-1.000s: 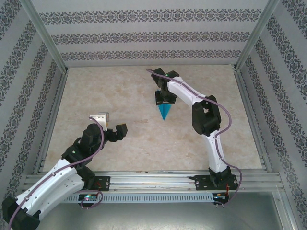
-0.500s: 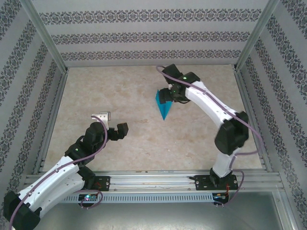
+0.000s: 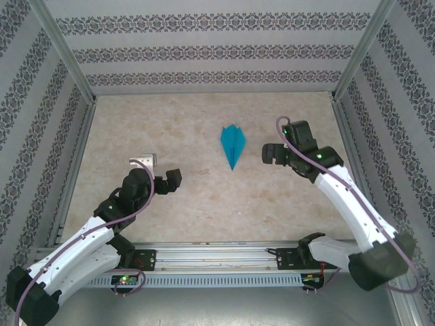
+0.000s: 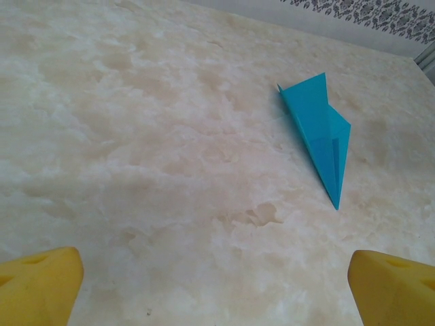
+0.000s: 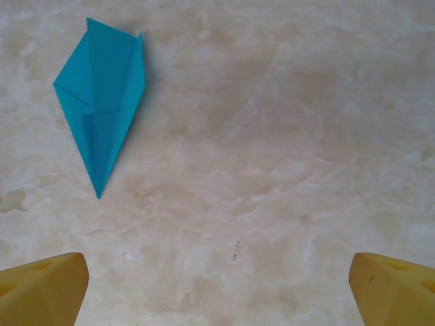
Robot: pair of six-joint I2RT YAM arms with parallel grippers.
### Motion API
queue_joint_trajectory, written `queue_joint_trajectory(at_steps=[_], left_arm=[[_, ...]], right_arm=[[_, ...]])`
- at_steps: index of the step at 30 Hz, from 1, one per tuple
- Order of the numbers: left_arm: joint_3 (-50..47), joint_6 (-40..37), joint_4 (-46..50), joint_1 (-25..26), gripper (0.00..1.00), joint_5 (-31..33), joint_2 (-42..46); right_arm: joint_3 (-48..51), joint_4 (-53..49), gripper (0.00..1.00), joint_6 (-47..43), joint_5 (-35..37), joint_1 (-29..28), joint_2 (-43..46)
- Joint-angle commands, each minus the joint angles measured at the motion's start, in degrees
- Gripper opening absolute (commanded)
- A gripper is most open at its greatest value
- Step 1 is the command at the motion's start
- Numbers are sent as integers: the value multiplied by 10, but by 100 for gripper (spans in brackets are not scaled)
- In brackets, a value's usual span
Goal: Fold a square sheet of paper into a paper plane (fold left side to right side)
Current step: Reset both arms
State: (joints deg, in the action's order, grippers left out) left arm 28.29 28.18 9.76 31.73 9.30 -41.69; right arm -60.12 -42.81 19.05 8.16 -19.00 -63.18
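The square sheet of paper lies folded into a slim teal-blue paper plane (image 3: 232, 144) flat on the marble table, its point toward the near edge and its notched tail toward the back. It lies free, with nothing touching it. My right gripper (image 3: 274, 153) hovers just to its right, open and empty. In the right wrist view the plane (image 5: 100, 109) sits upper left, well ahead of my open gripper (image 5: 217, 292) with its yellow fingertips (image 5: 42, 288). My left gripper (image 3: 158, 174) stands open and empty to the plane's near left. In the left wrist view the plane (image 4: 323, 133) is at the upper right, far from that gripper (image 4: 217, 292).
The table (image 3: 170, 129) is a bare marble-patterned surface with metal rails (image 3: 75, 163) along its sides. Patterned walls (image 3: 211, 51) enclose it at the back and on both sides. Both arm bases are bolted at the near edge.
My right gripper opened, let go of the plane and drew back to the right and nearer. The plane now lies flat on the table. The left arm barely shifted.
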Motion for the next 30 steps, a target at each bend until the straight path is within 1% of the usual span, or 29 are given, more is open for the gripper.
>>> queue_joint_trajectory(at_steps=[1, 5, 12, 19, 22, 24, 27, 30], left_arm=[[19, -18, -23, -12, 100, 17, -2], [23, -18, -21, -15, 100, 23, -6], [39, -21, 0, -21, 100, 40, -7], [47, -29, 11, -28, 100, 53, -4], [50, -36, 19, -32, 100, 57, -4], [52, -40, 23, -36, 100, 64, -4], [50, -35, 24, -49, 100, 67, -6], [48, -29, 21, -67, 100, 61, -12]], right_arm=[[55, 49, 98, -25, 12, 22, 48], [125, 96, 98, -25, 23, 51, 108], [240, 222, 98, -21, 45, 112, 192], [374, 406, 98, -85, 75, 145, 238], [428, 484, 98, -112, 56, 166, 230], [453, 533, 98, -105, 40, 187, 213], [477, 609, 98, -94, 12, 212, 172], [483, 680, 98, -97, -7, 220, 111]])
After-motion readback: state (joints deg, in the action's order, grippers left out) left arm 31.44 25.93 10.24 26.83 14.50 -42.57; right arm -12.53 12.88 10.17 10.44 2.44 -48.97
